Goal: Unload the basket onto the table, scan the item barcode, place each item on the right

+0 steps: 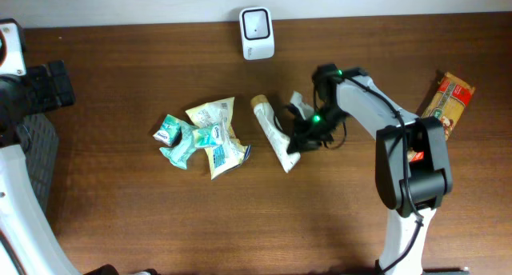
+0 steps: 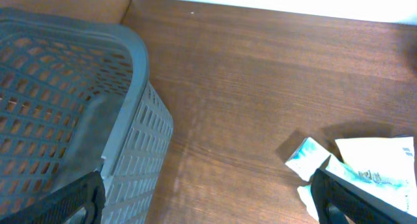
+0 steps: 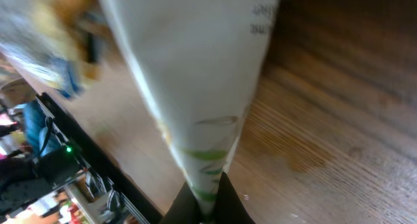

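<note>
The right gripper (image 3: 205,201) was clenched on the thin end of the white tube (image 1: 272,135), near the table's (image 1: 120,219) middle, short of the scanner (image 1: 257,22) at the far edge. The tube looked light, soft and slick, so holding it by the stiffer end seemed safest. The left gripper (image 2: 205,198) stood released.

Left arm (image 1: 18,179) is sitting at the far left. The left gripper (image 2: 208,208) is hanging with its jaws spread wide, holding nothing. Right arm (image 1: 364,103) is reaching in toward the middle, wrist bending down. The right gripper (image 3: 206,208) is pinching the end of a tube (image 3: 195,87), fingertips closed tight.
</note>
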Action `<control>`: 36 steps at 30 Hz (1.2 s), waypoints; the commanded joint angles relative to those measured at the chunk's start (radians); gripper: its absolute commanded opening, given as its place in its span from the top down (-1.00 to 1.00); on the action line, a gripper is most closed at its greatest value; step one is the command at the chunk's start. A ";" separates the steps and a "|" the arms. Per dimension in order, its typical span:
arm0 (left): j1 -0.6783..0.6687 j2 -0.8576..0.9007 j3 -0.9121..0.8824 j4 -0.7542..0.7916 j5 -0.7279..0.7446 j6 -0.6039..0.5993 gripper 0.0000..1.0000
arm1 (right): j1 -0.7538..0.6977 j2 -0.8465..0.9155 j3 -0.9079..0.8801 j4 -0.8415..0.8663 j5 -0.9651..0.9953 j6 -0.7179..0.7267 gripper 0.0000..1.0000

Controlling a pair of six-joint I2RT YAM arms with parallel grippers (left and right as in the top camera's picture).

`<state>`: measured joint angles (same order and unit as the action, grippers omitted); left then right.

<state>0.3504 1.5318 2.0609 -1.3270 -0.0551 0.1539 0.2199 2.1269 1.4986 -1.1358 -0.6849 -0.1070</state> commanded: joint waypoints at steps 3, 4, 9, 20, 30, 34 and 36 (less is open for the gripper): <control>0.007 0.002 0.002 0.002 0.011 0.013 -0.99 | -0.054 -0.026 -0.152 0.087 -0.015 -0.016 0.04; 0.007 0.002 0.002 0.002 0.011 0.013 -0.98 | -0.064 -0.026 -0.154 0.090 -0.010 -0.021 -0.13; 0.007 0.002 0.002 0.002 0.011 0.013 -0.99 | -0.071 -0.026 -0.125 0.131 -0.049 -0.069 -0.41; 0.007 0.002 0.002 0.002 0.011 0.013 -0.98 | 0.023 0.038 -0.045 0.262 -0.086 -0.050 -0.42; 0.007 0.002 0.002 0.002 0.011 0.013 -0.98 | 0.003 0.047 -0.044 0.255 -0.163 -0.008 0.92; 0.007 0.002 0.002 0.002 0.011 0.013 -0.98 | -0.065 -0.026 -0.028 0.244 -0.404 -0.018 0.92; 0.006 0.002 0.002 0.002 0.011 0.013 -0.98 | -0.091 -0.117 -0.027 0.227 -0.438 -0.020 0.92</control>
<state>0.3504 1.5318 2.0609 -1.3273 -0.0551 0.1539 0.1608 2.1620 1.4456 -0.8970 -0.9607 -0.1074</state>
